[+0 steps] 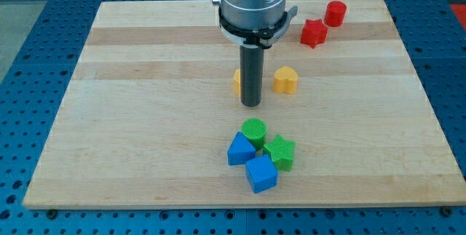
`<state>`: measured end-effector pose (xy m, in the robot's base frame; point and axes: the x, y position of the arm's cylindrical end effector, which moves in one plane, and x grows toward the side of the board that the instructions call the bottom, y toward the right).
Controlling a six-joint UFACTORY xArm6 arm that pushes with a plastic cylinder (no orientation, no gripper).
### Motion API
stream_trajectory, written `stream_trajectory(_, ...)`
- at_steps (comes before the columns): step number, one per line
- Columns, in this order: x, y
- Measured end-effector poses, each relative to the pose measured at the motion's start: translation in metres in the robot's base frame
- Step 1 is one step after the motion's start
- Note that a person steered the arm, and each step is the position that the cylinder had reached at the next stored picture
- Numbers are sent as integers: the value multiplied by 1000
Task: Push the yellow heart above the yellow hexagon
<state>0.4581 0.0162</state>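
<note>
The yellow heart point(285, 79) lies near the board's middle, a little to the view's right of the rod. The yellow hexagon point(237, 81) sits just left of the rod and is mostly hidden behind it. My tip point(250, 104) rests on the board between the two yellow blocks, slightly toward the view's bottom of them. The heart and the hexagon stand at about the same height in the view, roughly a rod's width apart.
A red star point(314, 33) and a red cylinder point(336, 13) sit at the top right. A cluster lies below the tip: green cylinder point(254, 131), green star point(280, 152), blue triangle-like block point(239, 150), blue cube point(261, 174). The wooden board point(131, 118) lies on a blue pegboard table.
</note>
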Motion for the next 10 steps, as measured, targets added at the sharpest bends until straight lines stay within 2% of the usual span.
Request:
stream_trajectory(1, -1, 23)
stream_trajectory(3, -47, 34)
stream_trajectory(4, -28, 20)
stream_trajectory(5, -13, 37)
stream_trajectory(6, -14, 76)
stream_trajectory(7, -34, 83)
stream_trajectory(9, -89, 16)
stream_trajectory(10, -69, 17)
